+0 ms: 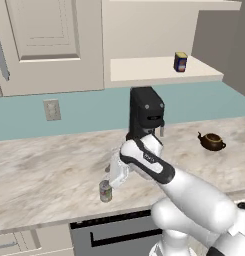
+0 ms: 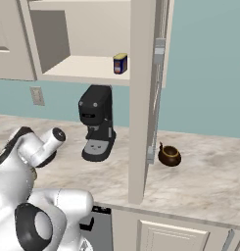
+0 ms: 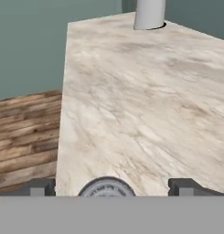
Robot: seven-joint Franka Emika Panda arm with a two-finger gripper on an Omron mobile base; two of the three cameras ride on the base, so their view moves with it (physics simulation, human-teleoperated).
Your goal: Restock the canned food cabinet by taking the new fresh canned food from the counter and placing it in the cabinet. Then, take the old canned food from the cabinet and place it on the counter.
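The new fresh canned food (image 1: 180,62) (image 2: 120,63), a dark-blue can with a yellow top, stands upright on the shelf of the open cabinet (image 1: 144,70) (image 2: 82,66). The old canned food (image 1: 105,191), mostly grey, stands upright on the counter (image 1: 44,170) near its front edge. Its metal top (image 3: 106,188) shows in the hand view, between the two fingertips (image 3: 40,187), which stand wide apart and clear of it. My gripper (image 1: 108,181) (image 3: 112,187) is open, just above and around this can.
A black coffee machine (image 1: 145,112) (image 2: 97,125) stands at the back of the counter, close behind my arm. A brown teapot (image 1: 212,141) (image 2: 169,156) sits to the right. An open cabinet door (image 2: 141,98) hangs edge-on. Wood floor (image 3: 22,137) lies beyond the counter's end.
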